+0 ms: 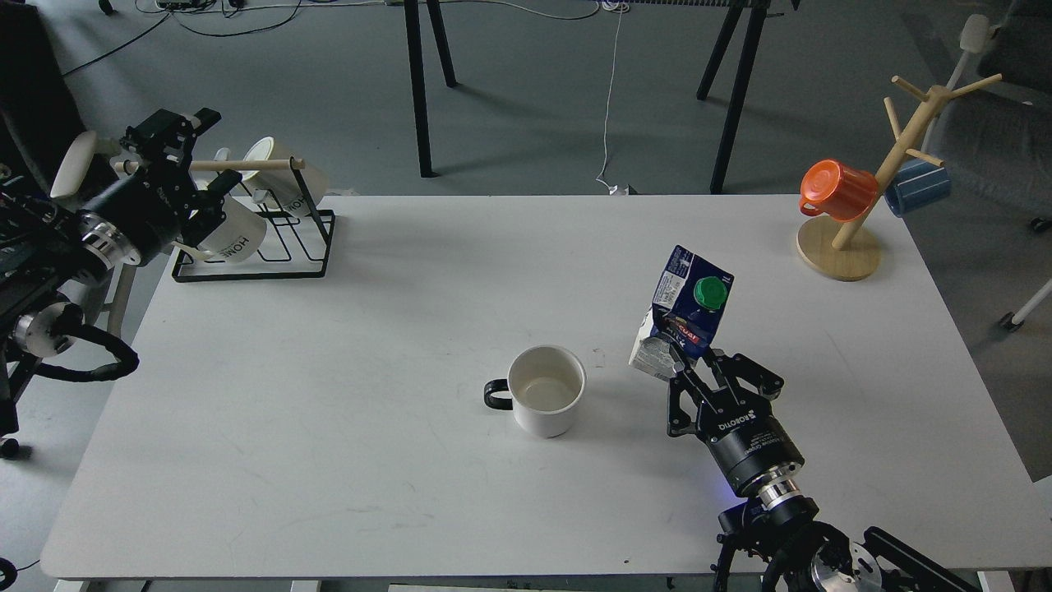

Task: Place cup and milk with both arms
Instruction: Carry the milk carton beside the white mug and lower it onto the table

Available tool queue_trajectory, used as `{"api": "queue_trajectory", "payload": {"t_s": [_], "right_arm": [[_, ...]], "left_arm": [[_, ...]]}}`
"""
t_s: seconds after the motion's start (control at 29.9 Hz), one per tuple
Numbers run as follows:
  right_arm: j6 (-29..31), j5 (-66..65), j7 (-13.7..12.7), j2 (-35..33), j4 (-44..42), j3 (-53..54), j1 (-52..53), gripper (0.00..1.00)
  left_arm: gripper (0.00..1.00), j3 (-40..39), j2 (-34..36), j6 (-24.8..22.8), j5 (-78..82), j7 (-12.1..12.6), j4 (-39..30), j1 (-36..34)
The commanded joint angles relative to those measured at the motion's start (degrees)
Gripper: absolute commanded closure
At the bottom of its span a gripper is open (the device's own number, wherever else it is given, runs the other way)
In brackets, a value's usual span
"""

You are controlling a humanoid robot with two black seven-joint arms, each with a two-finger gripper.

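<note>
The white cup (544,390) with a black handle stands upright near the middle of the white table (370,312), handle to the left, empty inside. My right gripper (689,362) is shut on the milk (684,312), a blue and white carton with a green cap, held tilted above the table just right of the cup. My left gripper (177,131) is off the table's far left corner, above a black wire rack (271,247); its fingers look empty, and I cannot tell if they are open.
The black wire rack holds cream "HOME" mugs (234,234) at the far left. A wooden mug tree (855,222) with an orange cup (837,191) and a blue cup (918,186) stands at the far right corner.
</note>
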Motion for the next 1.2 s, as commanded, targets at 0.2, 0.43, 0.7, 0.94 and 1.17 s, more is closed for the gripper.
{"api": "queue_trajectory", "payload": {"t_s": [0.2,0.43,0.7,0.94,1.17], "right_arm": [[0.0,-2.3,0.0,2.4,-0.7,-1.3,-1.2,0.71],[0.0,-2.6,-0.1,3.0,-0.9,-1.7,-1.1,0.71],[0.0,-2.7,0.0,3.6,-1.2,-2.7,-1.9,0.71],[0.0,-2.7,0.0,3.7,-1.9,-2.7,-2.4,0.71],[0.0,-2.6,-0.2,3.7,-1.9,-2.7,-2.4,0.65]], "left_arm": [[0.11,-0.1,0.0,0.0,0.0,0.0,0.1,0.1],[0.11,-0.1,0.0,0.0,0.0,0.0,0.1,0.1],[0.11,-0.1,0.0,0.0,0.0,0.0,0.1,0.2],[0.11,-0.1,0.0,0.0,0.0,0.0,0.1,0.2],[0.11,-0.1,0.0,0.0,0.0,0.0,0.1,0.2]]}}
